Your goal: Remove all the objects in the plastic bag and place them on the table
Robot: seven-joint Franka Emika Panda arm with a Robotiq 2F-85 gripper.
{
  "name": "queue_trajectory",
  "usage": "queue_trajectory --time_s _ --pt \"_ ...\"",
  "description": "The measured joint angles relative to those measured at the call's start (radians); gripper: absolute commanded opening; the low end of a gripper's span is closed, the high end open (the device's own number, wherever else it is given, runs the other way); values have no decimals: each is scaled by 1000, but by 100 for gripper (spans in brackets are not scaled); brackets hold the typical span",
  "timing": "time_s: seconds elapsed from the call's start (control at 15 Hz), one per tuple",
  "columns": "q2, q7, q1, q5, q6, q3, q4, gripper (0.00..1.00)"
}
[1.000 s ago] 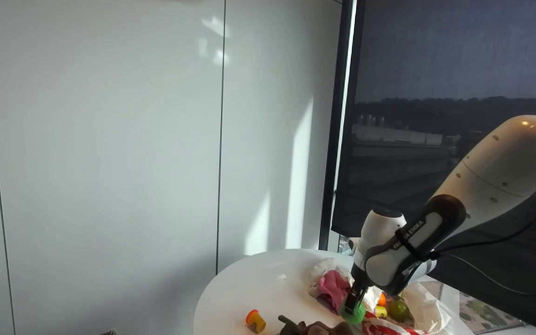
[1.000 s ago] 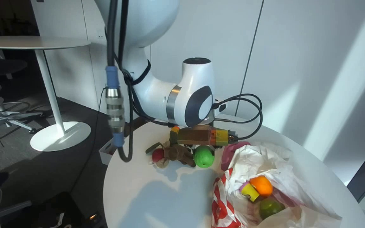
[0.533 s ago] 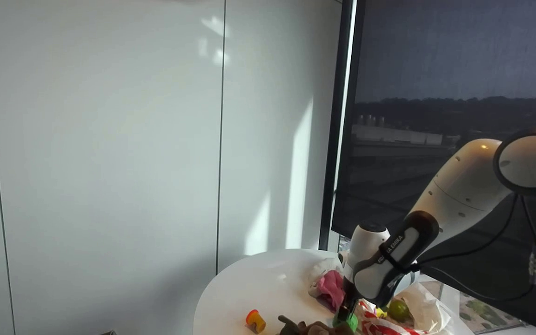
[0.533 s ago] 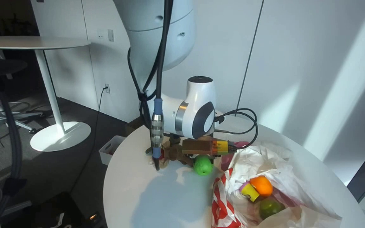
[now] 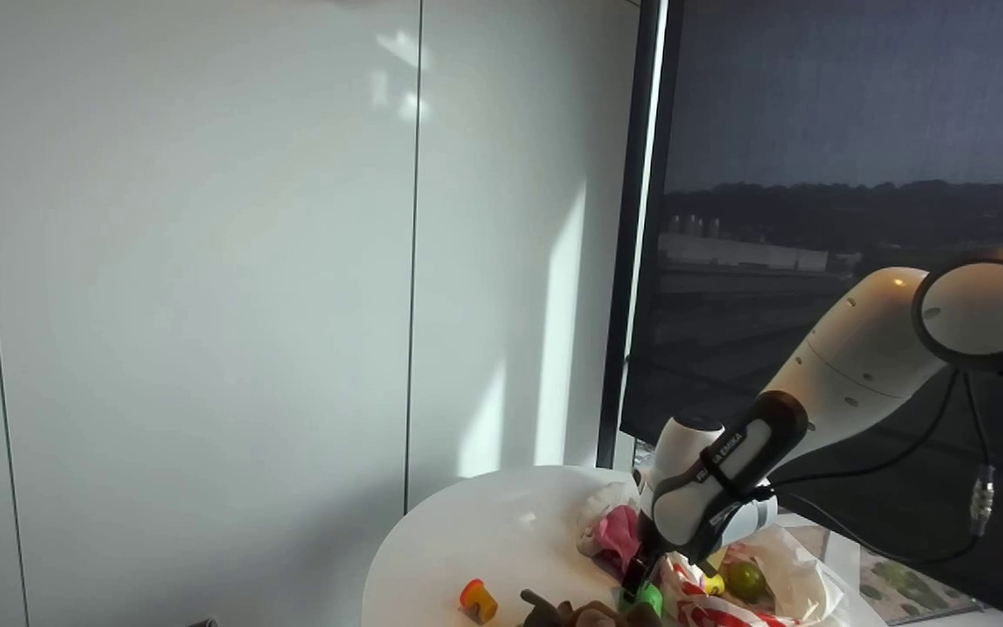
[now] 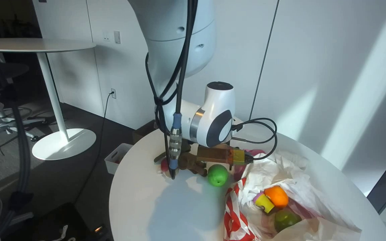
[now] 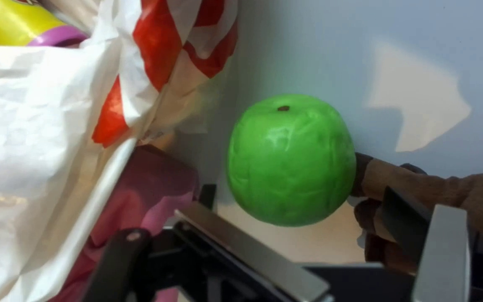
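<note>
The end effector (image 7: 298, 197) is released: in the wrist view its fingers (image 7: 254, 251) stand spread, with space showing between each tip and the green apple (image 7: 292, 163). The apple sits on the round white tabletop (image 6: 136, 204), outside the plastic bag (image 6: 266, 169) and just beside its red-and-white side. Opposite, a limb of the brown plush toy (image 6: 189, 162) reaches up to it; whether the two touch cannot be told. A red round item (image 6: 164, 164) lies at the plush toy's far end, partly hidden by the hanging cable (image 6: 175, 144). A pink cloth-like item (image 5: 616, 529) lies by the bag, so the gap there is narrow.

The bag gapes open; inside, an orange (image 6: 276, 196) lies just beside a yellow tub with a purple lid (image 6: 264, 203), near a dark green fruit (image 6: 285, 219). Its outer folds come near the rim on the side of the shaded window (image 5: 815, 122).

In an exterior view, a yellow tub with a red lid (image 5: 480, 603) lies tilted, in from the rim. Broad room for moving runs from this tub back to the rim by the wall (image 5: 205, 261), and from the apple outward across shadowed white surface.
</note>
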Motion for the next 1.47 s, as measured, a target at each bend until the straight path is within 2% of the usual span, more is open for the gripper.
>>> queue_trajectory --time_s 0.13,0.27,0.47,0.67,0.8,0.93,1.27,1.47 --pt "-22 -11 -41 54 -1 29 2 100" --pt "-67 -8 -74 95 -13 26 -1 100" --pt "-148 24 -107 112 -73 -44 -5 100" --pt "-190 61 -125 108 -159 -154 -5 100" --pt "-185 81 -128 83 -181 -216 -5 100" --pt "-161 99 -126 34 -177 -249 -2 100" --pt "-63 170 -76 -124 -147 -289 36 100" --pt "3 185 -41 -167 -148 -295 89 100"
